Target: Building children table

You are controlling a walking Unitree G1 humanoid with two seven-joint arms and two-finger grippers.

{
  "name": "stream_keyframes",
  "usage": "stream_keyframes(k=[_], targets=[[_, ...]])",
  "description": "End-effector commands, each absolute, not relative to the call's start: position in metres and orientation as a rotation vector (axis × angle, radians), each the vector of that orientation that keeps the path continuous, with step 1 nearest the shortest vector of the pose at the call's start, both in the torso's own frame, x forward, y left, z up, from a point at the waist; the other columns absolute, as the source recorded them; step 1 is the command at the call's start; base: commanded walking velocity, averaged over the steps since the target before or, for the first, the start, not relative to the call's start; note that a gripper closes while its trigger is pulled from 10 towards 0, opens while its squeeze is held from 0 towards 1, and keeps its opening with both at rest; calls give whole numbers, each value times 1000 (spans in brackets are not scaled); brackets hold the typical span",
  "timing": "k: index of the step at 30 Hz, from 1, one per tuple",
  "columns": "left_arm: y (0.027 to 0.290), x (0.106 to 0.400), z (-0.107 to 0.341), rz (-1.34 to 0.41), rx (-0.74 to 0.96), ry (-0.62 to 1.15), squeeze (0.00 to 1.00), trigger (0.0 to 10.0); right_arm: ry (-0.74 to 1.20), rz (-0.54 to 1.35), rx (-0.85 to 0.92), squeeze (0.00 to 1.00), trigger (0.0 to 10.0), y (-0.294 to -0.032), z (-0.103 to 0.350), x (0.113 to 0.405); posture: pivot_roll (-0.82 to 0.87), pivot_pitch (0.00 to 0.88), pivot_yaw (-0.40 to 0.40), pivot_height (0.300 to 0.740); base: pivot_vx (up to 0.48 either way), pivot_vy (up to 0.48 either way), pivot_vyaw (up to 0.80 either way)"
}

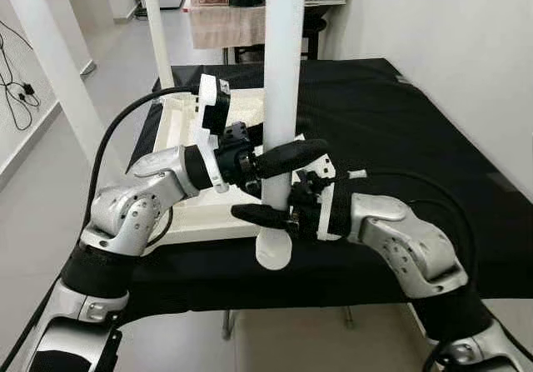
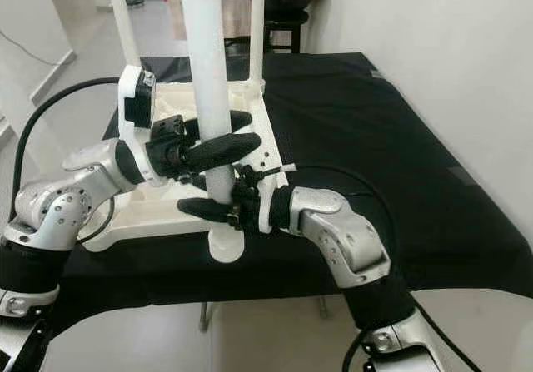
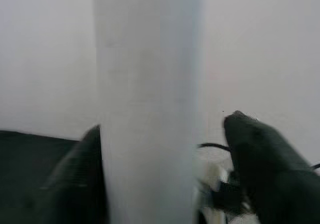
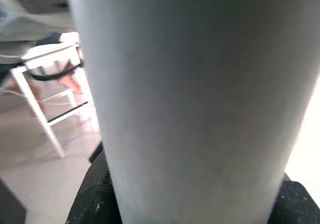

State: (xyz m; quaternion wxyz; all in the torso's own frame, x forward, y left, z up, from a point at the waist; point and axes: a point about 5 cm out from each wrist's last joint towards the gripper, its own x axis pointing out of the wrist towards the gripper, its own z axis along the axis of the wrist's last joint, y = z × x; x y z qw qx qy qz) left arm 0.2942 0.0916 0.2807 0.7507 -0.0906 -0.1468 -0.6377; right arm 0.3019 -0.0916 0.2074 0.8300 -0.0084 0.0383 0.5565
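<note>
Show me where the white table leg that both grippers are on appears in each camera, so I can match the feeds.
Left eye view: white table leg upright at centre, left gripper above right gripper.
Right eye view: left of centre, upright.
Left wrist view: blurred pale column between the black fingers.
Right wrist view: very close, wide column.
Shared landmark: black tablecloth.
</note>
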Motion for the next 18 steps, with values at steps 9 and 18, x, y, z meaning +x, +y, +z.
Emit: stream_keyframes(k=[9, 18], targets=[[139, 289, 282, -1253, -151, -346, 1000, 10000, 31, 843, 10, 0, 0, -141, 214, 334, -33, 10, -28, 740, 0, 0, 0], [183, 292, 283, -1049, -118, -366, 1000, 10000, -76, 477, 46, 0, 0, -195, 232, 358, -25, 15, -30, 740, 0, 0, 0]])
